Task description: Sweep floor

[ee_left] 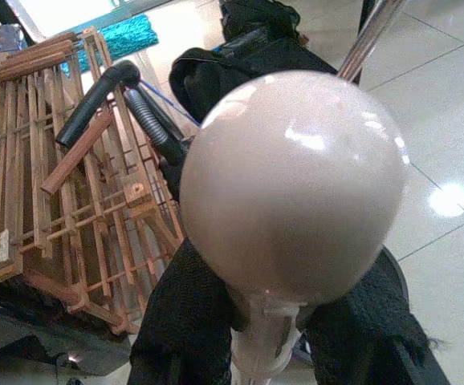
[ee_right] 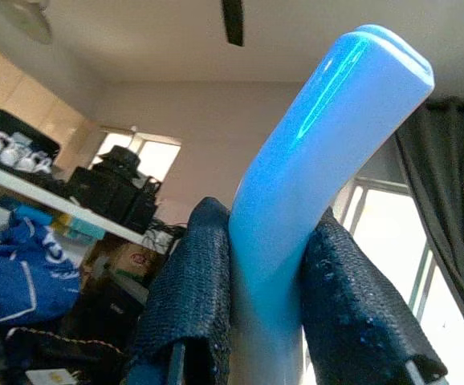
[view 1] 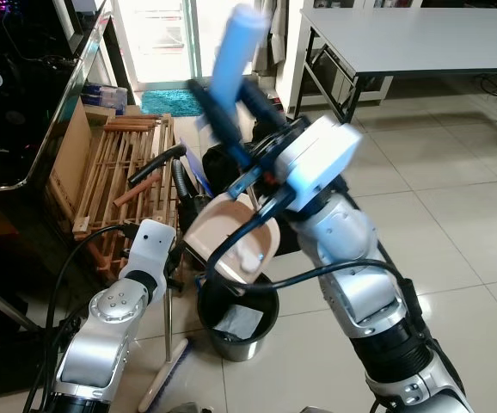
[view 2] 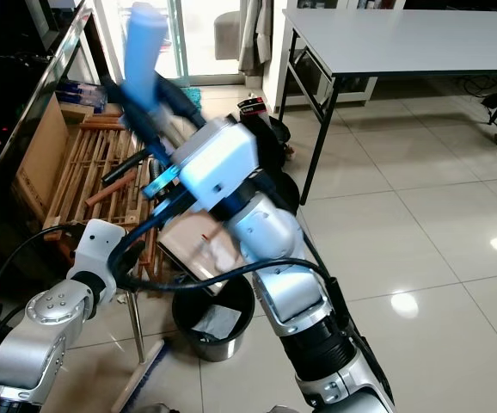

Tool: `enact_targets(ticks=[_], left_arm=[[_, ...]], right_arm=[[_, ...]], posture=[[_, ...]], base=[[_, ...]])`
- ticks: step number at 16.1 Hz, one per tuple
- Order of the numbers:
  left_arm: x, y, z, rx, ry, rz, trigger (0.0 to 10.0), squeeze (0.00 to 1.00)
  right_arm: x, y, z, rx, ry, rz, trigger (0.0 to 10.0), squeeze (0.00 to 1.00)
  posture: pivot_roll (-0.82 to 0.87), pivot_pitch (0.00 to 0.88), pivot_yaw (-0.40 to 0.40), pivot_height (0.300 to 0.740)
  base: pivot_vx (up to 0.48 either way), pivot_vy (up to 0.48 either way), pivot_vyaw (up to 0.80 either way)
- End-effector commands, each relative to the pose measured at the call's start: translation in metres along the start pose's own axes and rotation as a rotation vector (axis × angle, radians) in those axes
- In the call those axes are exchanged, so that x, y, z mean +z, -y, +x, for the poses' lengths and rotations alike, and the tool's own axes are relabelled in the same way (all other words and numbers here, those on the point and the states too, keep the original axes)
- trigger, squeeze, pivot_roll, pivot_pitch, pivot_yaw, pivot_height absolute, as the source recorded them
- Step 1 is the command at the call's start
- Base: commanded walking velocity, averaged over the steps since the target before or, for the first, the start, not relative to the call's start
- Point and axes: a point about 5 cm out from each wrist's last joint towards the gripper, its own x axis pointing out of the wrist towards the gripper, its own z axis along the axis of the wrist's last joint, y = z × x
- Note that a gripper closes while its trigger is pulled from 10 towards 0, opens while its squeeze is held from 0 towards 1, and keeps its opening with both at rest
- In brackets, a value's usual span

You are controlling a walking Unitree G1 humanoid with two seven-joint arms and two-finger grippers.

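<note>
Above the bin [view 1: 236, 331], the right gripper [view 1: 223, 103] clamps a blue handle [view 1: 234, 52] pointing up, tilting the dustpan [view 1: 231, 245] over it; left gripper [ee_left: 268, 341] grips the broom [view 1: 164, 374] knob [ee_left: 292, 188].

The right arm is reaching up through the frame's centre, its right gripper [view 1: 229, 107] clamping in the upper middle. The left gripper [ee_left: 268, 337], lower left, is holding the broom knob.
</note>
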Motion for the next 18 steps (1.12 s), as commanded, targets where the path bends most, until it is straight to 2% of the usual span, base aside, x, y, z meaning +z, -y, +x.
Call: enact_targets(ticks=[1, 5, 7, 8, 10, 11, 12, 13, 15, 16, 17, 18], left_arm=[[0.009, -0.003, 0.001, 0.022, 0.033, 0.022, 10.0, 0.0], [0.008, -0.002, 0.001, 0.023, 0.031, 0.021, 10.0, 0.0], [0.009, -0.002, 0.002, 0.025, 0.033, 0.02, 10.0, 0.0], [0.009, -0.002, 0.003, 0.026, 0.04, 0.019, 10.0, 0.0], [0.012, 0.001, 0.006, 0.013, 0.056, 0.015, 10.0, 0.0], [0.014, 0.003, 0.009, 0.002, 0.067, 0.015, 10.0, 0.0], [0.015, 0.006, 0.012, -0.009, 0.071, 0.01, 10.0, 0.0], [0.014, 0.008, 0.012, -0.018, 0.066, 0.013, 10.0, 0.0], [0.011, 0.012, 0.012, -0.047, 0.045, 0.024, 10.0, 0.0], [0.008, 0.012, 0.012, -0.051, 0.035, 0.026, 10.0, 0.0], [0.005, 0.012, 0.011, -0.059, 0.024, 0.034, 10.0, 0.0], [0.003, 0.011, 0.011, -0.065, 0.021, 0.041, 10.0, 0.0]], right_arm=[[0.007, -0.002, 0.002, 0.031, 0.055, -0.038, 10.0, 0.0], [0.007, -0.011, 0.003, 0.071, 0.068, -0.083, 10.0, 0.0], [0.006, -0.008, 0.004, 0.057, 0.062, -0.111, 10.0, 0.0], [0.006, 0.0, 0.005, 0.035, 0.047, -0.156, 10.0, 0.0], [0.012, 0.034, 0.006, -0.092, 0.014, -0.268, 10.0, 0.0], [0.016, 0.063, 0.001, -0.213, -0.025, -0.305, 10.0, 0.0], [0.022, 0.096, -0.011, -0.365, -0.071, -0.346, 10.0, 0.0], [0.025, 0.108, -0.018, -0.416, -0.095, -0.367, 10.0, 0.0], [0.031, 0.138, -0.044, -0.553, -0.196, -0.422, 10.0, 0.0], [0.03, 0.143, -0.054, -0.595, -0.223, -0.414, 10.0, 0.0], [0.025, 0.152, -0.077, -0.7, -0.31, -0.408, 10.0, 0.0], [0.022, 0.155, -0.092, -0.764, -0.371, -0.396, 10.0, 0.0]], posture=[[-0.1, 0.012, -0.004, 0.74], [-0.1, 0.015, -0.007, 0.74], [-0.1, 0.016, -0.005, 0.74], [-0.1, 0.014, -0.003, 0.74], [-0.12, 0.017, -0.004, 0.74], [-0.13, 0.015, -0.003, 0.74], [-0.14, 0.015, 0.004, 0.74], [-0.14, 0.015, 0.007, 0.74], [-0.15, 0.023, 0.025, 0.74], [-0.15, 0.027, 0.032, 0.74], [-0.16, 0.032, 0.038, 0.74], [-0.16, 0.034, 0.036, 0.74]], base=[[0.0, 0.0, 0.0], [0.0, 0.0, 0.0], [0.0, 0.0, 0.0], [0.0, 0.0, 0.0], [0.0, 0.0, 0.0], [0.0, 0.0, 0.0], [0.0, 0.0, 0.0], [0.0, 0.0, 0.0], [0.0, 0.0, 0.0], [0.0, 0.0, 0.0], [0.0, 0.0, 0.0], [0.0, 0.0, 0.0]])
